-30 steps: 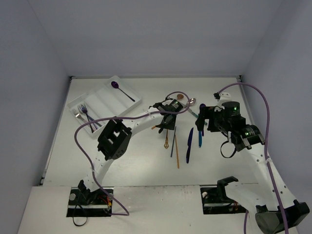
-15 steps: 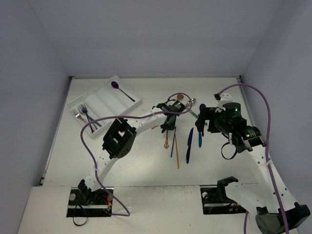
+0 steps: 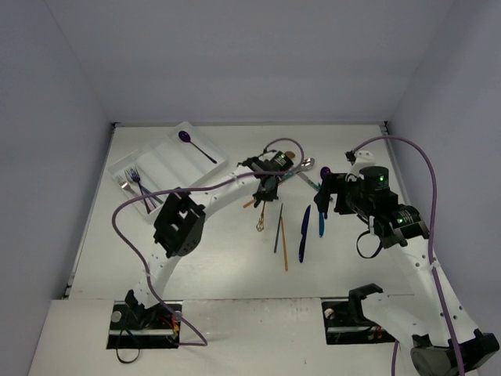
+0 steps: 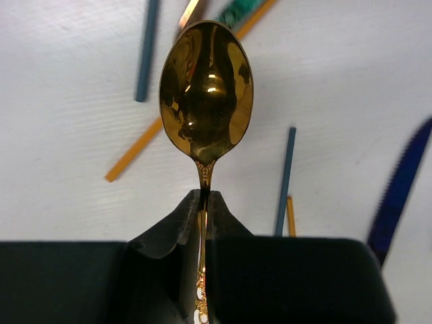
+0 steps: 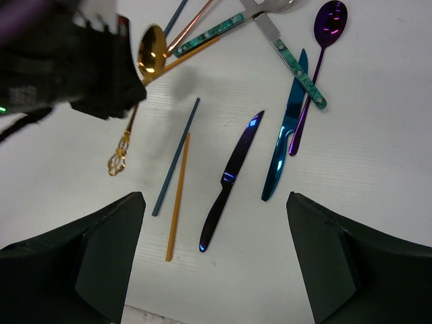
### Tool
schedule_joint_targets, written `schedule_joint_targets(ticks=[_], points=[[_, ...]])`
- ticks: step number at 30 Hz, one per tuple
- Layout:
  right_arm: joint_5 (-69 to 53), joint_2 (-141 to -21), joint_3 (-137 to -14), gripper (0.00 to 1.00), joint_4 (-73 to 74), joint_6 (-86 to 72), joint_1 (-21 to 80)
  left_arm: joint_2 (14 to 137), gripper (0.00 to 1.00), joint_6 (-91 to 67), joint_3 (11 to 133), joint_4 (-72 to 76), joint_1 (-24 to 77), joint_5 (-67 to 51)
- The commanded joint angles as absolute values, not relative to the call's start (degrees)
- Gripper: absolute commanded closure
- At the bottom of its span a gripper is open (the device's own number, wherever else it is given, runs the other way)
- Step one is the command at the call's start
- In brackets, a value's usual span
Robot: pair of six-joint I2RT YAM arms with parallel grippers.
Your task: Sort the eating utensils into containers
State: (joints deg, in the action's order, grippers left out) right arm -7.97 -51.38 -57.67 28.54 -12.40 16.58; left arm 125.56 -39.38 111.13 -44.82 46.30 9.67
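My left gripper (image 4: 204,202) is shut on the thin neck of a gold spoon (image 4: 206,101), held off the table with its bowl pointing away. From above, the left gripper (image 3: 266,186) hangs over the loose utensils and the spoon's ornate handle (image 3: 259,225) dangles below it. My right gripper (image 5: 216,263) is open above a dark purple knife (image 5: 229,179), holding nothing. Next to that knife lie a blue knife (image 5: 283,135), a purple spoon (image 5: 317,61), a blue chopstick (image 5: 177,156) and a gold chopstick (image 5: 177,196). The white tray (image 3: 168,160) sits at the back left.
In the tray lie a purple spoon (image 3: 196,146) in the far compartment and forks (image 3: 135,184) in the near one. Two teal-handled utensils (image 5: 209,35) (image 5: 297,71) and copper pieces lie behind the knives. A purple cable (image 3: 129,219) loops off the left arm.
The left jaws have closed on the gold spoon and raised it off the table, drawing it slightly toward the back. The right arm has barely moved.
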Motion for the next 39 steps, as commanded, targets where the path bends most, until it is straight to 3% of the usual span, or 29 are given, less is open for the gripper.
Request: schedule_joint_targets(ticks=[1, 12, 20, 25, 28, 31, 39], points=[[-7.69, -51.18, -58.62, 0.16, 26.98, -12.94, 16.79, 112.98, 1.0, -39.2, 116.08, -44.39, 37.33, 12.78], [-5.23, -54.78, -58.62, 0.16, 26.81, -13.69, 15.64, 115.7, 1.0, -48.91, 111.92, -20.83, 15.27, 7.54], [-4.39, -58.07, -59.2, 0.16, 26.88, -13.65, 13.29, 128.81, 0.99, -52.58, 119.61, -13.91, 10.33, 4.54], [-4.12, -61.45, -59.69, 0.16, 26.72, -12.91, 11.51, 131.22, 0.81, -52.19, 121.64, -15.73, 10.11, 6.95], [-2.29, -64.19, -60.98, 0.16, 26.65, -11.82, 10.71, 131.12, 0.58, -49.68, 121.44, -15.91, 10.02, 8.93], [-1.14, -67.82, -62.77, 0.16, 26.39, -11.58, 10.15, 130.87, 0.46, -47.56, 123.26, -18.01, 10.08, 8.88], [-0.4, -79.93, -68.85, 0.23, 23.96, -14.36, 7.87, 118.23, 0.4, -35.04, 117.42, -20.54, 14.11, 5.82]])
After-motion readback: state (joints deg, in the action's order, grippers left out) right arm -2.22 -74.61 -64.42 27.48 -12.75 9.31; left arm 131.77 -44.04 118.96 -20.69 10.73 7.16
